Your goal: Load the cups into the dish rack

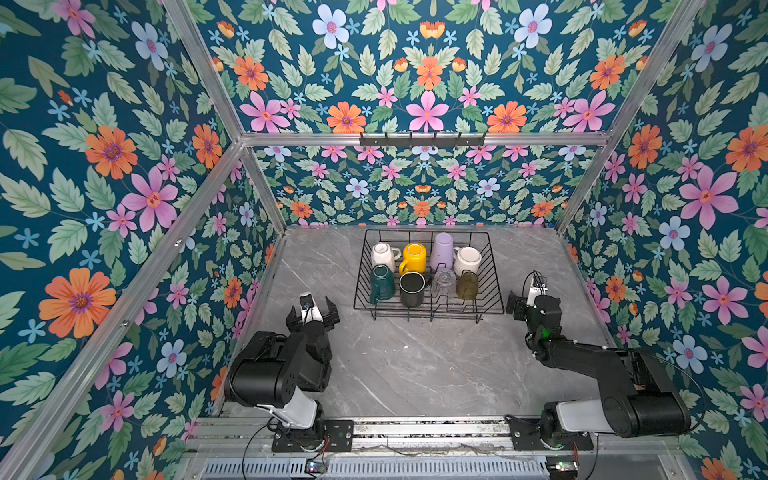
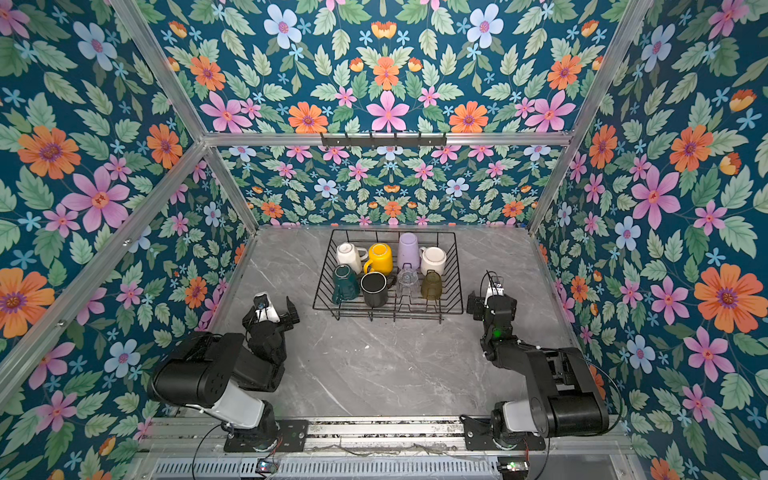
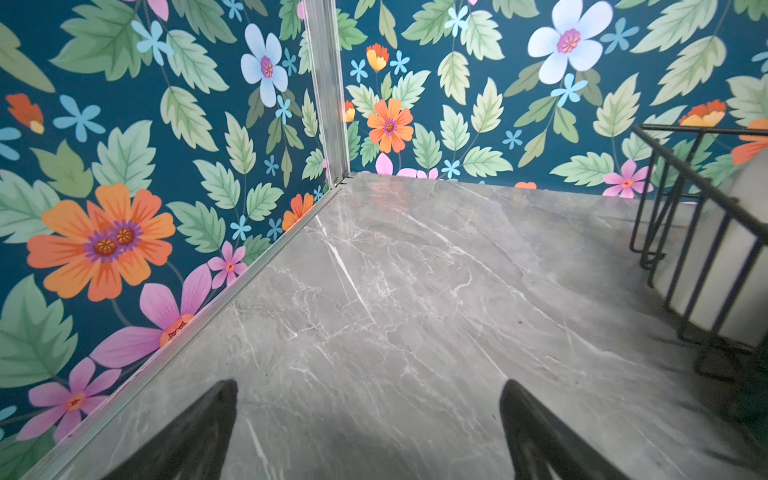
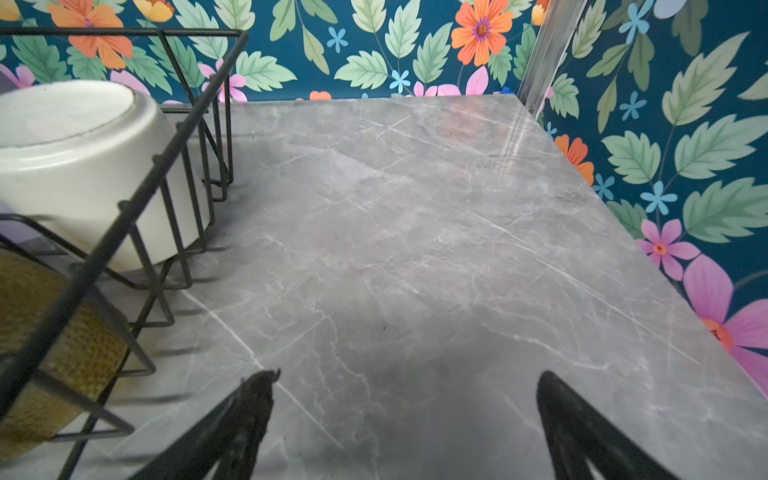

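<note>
In both top views the dish rack (image 1: 493, 282) (image 2: 458, 286) stands on the grey marble table (image 1: 415, 365), toward the back wall, and all eight cups are inside it in two rows. The back row holds the left white mug (image 1: 382, 255), the yellow mug (image 1: 414, 257), the lavender tumbler (image 1: 441, 250) and the right white mug (image 1: 467, 261). The front row holds the dark green mug (image 1: 381, 284), the black mug (image 1: 411, 289) with its mouth turned to the camera, the clear glass (image 1: 444, 281) and the olive-amber glass (image 1: 467, 285). The wrist views show only parts of this. The right wrist view shows the right white mug (image 4: 75, 145) with its base up behind the wires and the ribbed side of the olive-amber glass (image 4: 62, 353). The left wrist view gives only a blurred white body behind the rack wires (image 3: 685, 174). The left gripper (image 1: 311, 316) (image 3: 369, 390) is spread wide and holds nothing, near the front left corner of the rack but apart from it. The right gripper (image 1: 528, 299) (image 4: 407, 378) is also spread wide and holds nothing, just beside the right front corner. A wide stretch of marble lies in front of the rack between the arms, and narrower strips run between the rack sides and the flowered walls.
</note>
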Robot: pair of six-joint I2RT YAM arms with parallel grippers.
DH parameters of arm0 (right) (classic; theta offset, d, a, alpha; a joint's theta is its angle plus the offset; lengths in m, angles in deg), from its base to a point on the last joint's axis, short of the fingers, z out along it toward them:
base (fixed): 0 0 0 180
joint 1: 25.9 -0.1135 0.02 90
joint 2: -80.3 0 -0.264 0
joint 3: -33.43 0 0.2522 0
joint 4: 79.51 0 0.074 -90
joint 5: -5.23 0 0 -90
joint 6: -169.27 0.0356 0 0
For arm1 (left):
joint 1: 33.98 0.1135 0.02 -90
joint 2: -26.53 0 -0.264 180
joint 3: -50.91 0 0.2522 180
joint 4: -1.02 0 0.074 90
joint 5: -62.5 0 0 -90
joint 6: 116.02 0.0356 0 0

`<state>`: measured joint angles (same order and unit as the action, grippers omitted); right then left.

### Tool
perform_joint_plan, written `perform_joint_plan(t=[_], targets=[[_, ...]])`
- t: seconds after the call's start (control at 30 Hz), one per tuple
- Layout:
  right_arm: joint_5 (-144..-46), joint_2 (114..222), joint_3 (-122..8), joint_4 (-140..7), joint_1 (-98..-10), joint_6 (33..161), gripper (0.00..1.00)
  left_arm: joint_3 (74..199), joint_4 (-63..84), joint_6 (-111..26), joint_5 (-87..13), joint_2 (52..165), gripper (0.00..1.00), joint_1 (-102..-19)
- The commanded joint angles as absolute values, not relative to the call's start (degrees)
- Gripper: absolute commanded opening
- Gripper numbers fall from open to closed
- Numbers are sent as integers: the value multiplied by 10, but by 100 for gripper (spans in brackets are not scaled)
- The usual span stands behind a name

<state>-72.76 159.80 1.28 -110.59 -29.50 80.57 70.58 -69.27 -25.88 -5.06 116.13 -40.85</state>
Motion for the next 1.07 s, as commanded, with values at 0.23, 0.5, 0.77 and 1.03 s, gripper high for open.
perform_joint_plan(t=[0.23,0.5,0.77,1.03], targets=[[-768,1597,30,-1166,-292,793,99,750,-715,-243,-88,1205,100,-399],[-770,1598,44,-1193,-292,792,99,772,-667,-242,-85,1199,100,-400],[-777,1633,66,-1272,-290,790,99,757,-694,-239,-83,1201,100,-403],[-779,1628,66,-1261,-290,790,99,772,-663,-241,-79,1200,100,-402]])
